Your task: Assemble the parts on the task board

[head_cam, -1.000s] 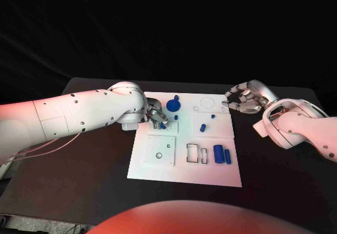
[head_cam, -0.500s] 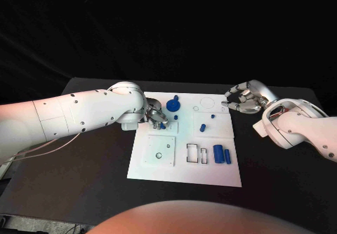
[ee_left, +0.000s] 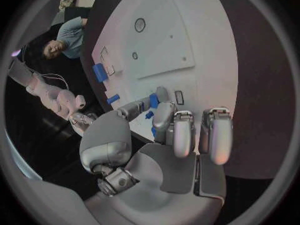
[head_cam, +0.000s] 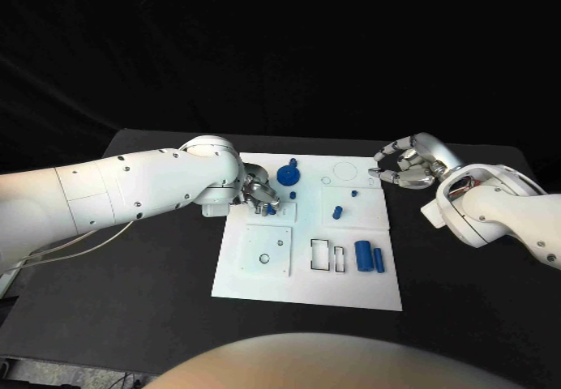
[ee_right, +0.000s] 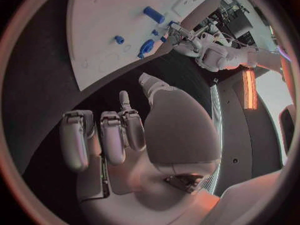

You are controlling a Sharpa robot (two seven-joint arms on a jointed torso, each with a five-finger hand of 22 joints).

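Counter [head_cam: 140, 275] and white task board [head_cam: 306, 288]: nothing has shifted over the last second. Left hand [head_cam: 259, 194] stays low over the board's far-left corner, pinching a small blue part [head_cam: 270, 208]. Right hand [head_cam: 404, 166] waits off the far-right edge, fingers curled, empty; insertion looks unfinished.

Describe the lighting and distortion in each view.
Head view: the task board is brightly lit against a dark table, and the background is black. Left wrist view: fisheye bends the board's edges around the left hand. Right wrist view: an orange glow lies beyond the right hand.
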